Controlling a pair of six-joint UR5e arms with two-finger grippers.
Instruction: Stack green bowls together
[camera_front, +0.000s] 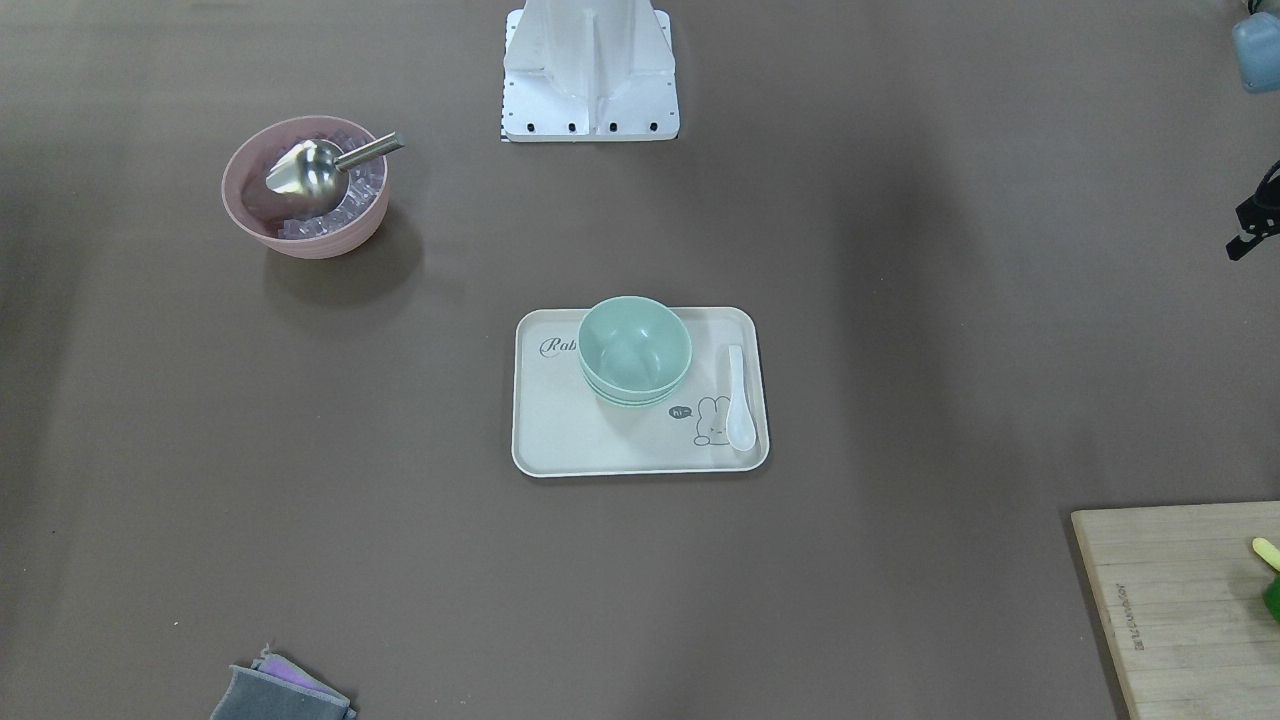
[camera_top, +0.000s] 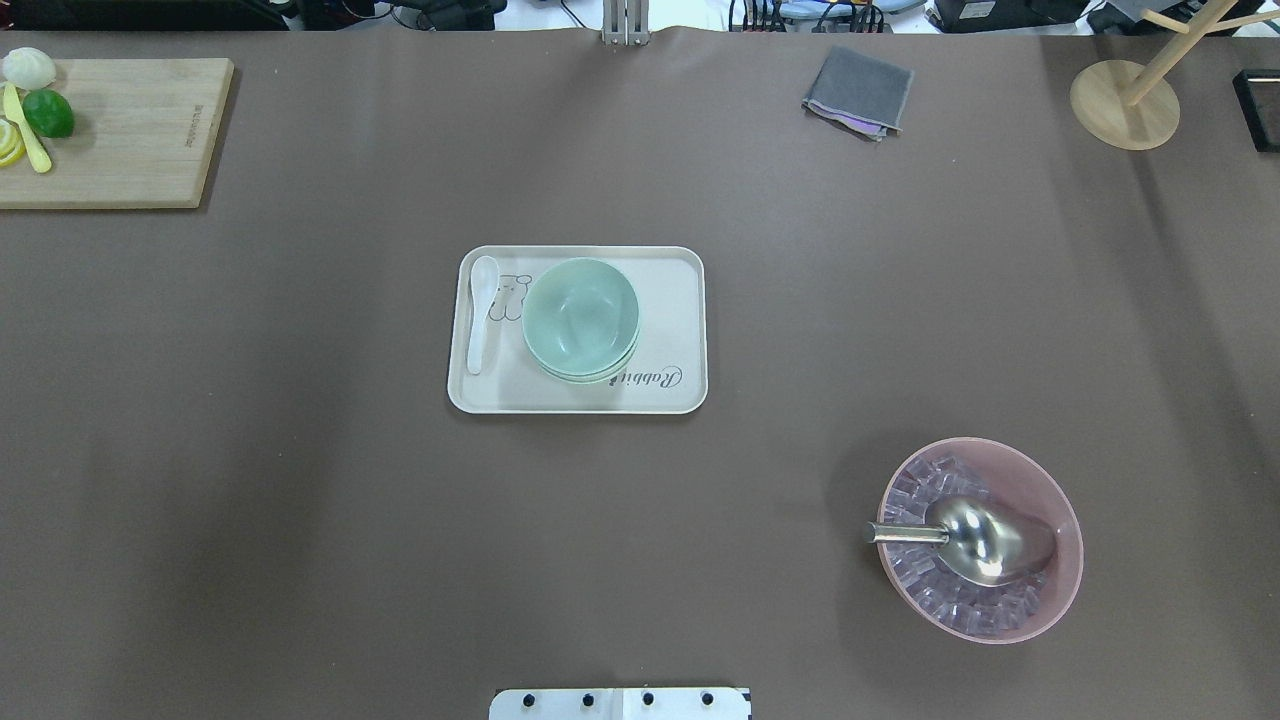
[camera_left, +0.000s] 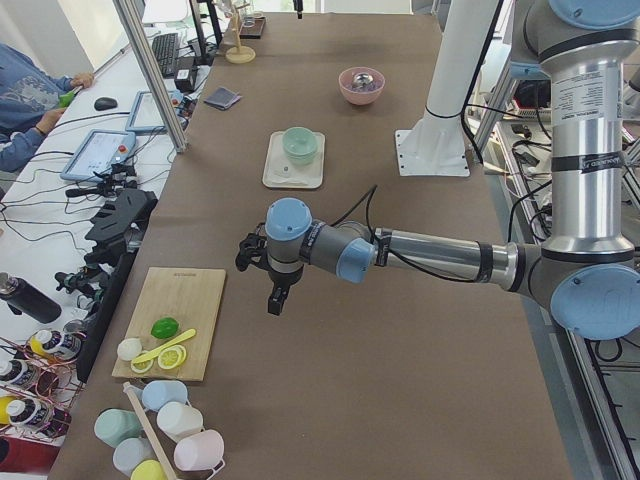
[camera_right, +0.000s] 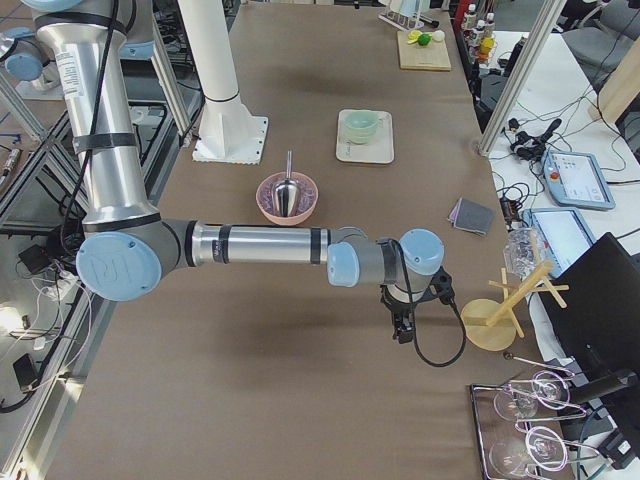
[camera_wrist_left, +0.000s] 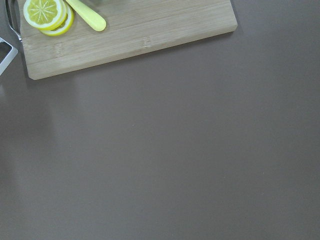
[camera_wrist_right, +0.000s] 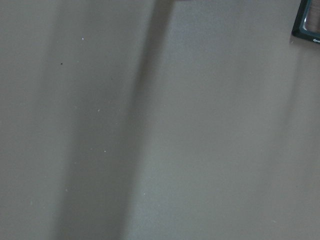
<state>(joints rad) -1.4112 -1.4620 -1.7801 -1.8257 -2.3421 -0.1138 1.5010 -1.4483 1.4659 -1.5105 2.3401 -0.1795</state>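
The green bowls (camera_top: 580, 312) sit nested in one upright stack on a cream tray (camera_top: 670, 300) at the table's middle; the stack also shows in the front view (camera_front: 634, 345) and small in both side views (camera_left: 298, 143) (camera_right: 361, 124). My left gripper (camera_left: 277, 300) hangs over bare table near the cutting board, far from the tray; only a black part of it shows at the front view's right edge (camera_front: 1250, 225). My right gripper (camera_right: 402, 328) hangs over the table's other end. I cannot tell whether either is open or shut. Neither holds anything that I can see.
A white spoon (camera_top: 482, 310) lies on the tray beside the stack. A pink bowl (camera_top: 1060, 500) with ice and a metal scoop stands on the right side. A cutting board (camera_top: 130, 130) with lemon slices, a grey cloth (camera_top: 860, 90) and a wooden stand (camera_top: 1120, 100) are at the far edge.
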